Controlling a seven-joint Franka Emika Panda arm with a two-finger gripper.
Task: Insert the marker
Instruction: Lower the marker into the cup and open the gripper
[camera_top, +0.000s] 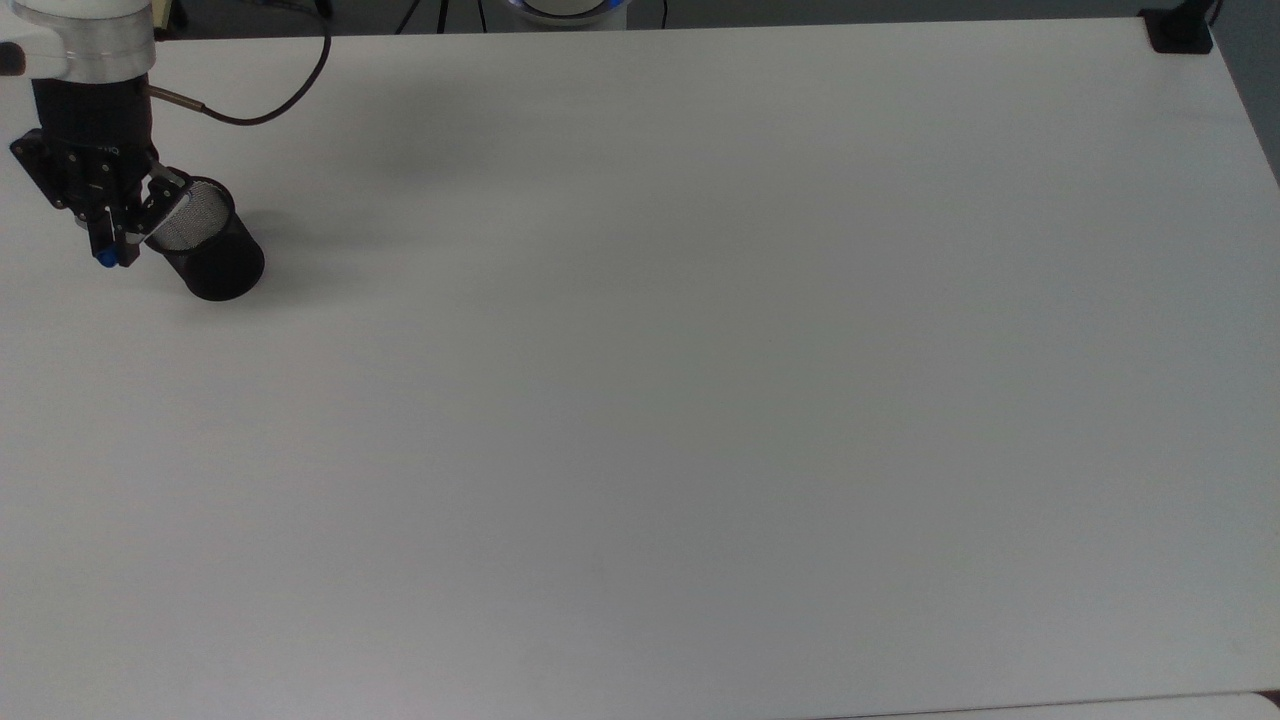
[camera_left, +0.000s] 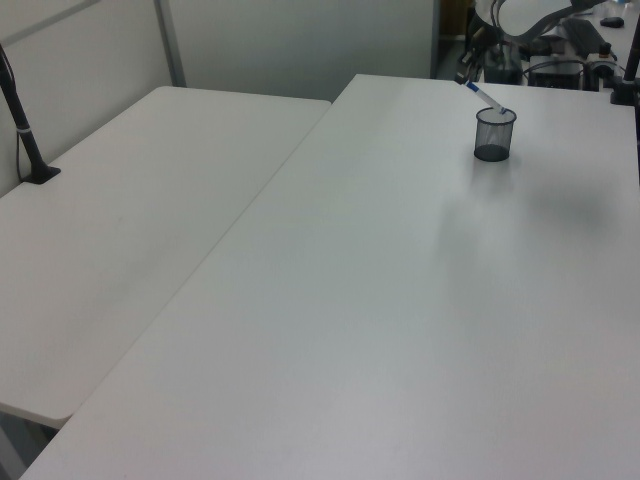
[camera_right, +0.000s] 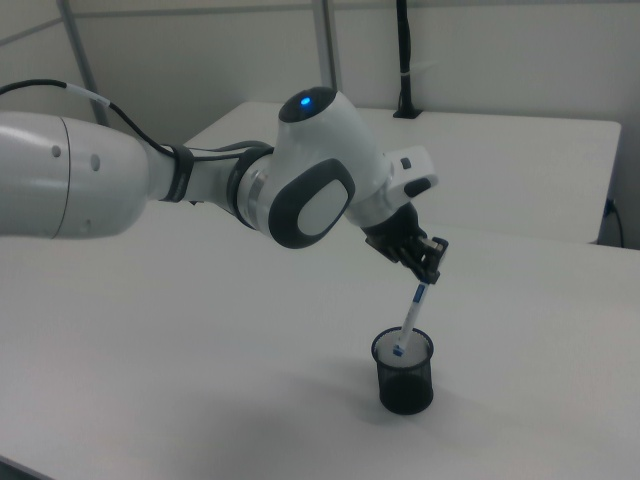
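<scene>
White worktop (camera_top: 700, 400) all round, with a black mesh cup (camera_right: 405, 372) standing upright near the top view's left edge. Above it the hand (camera_right: 428, 272) is clamped on the upper end of the marker (camera_right: 411, 318), which tilts down with its lower blue tip inside the cup's mouth. From the left view, the marker (camera_left: 486, 97) slants into the cup (camera_left: 495, 134) at the worktop's far end.
</scene>
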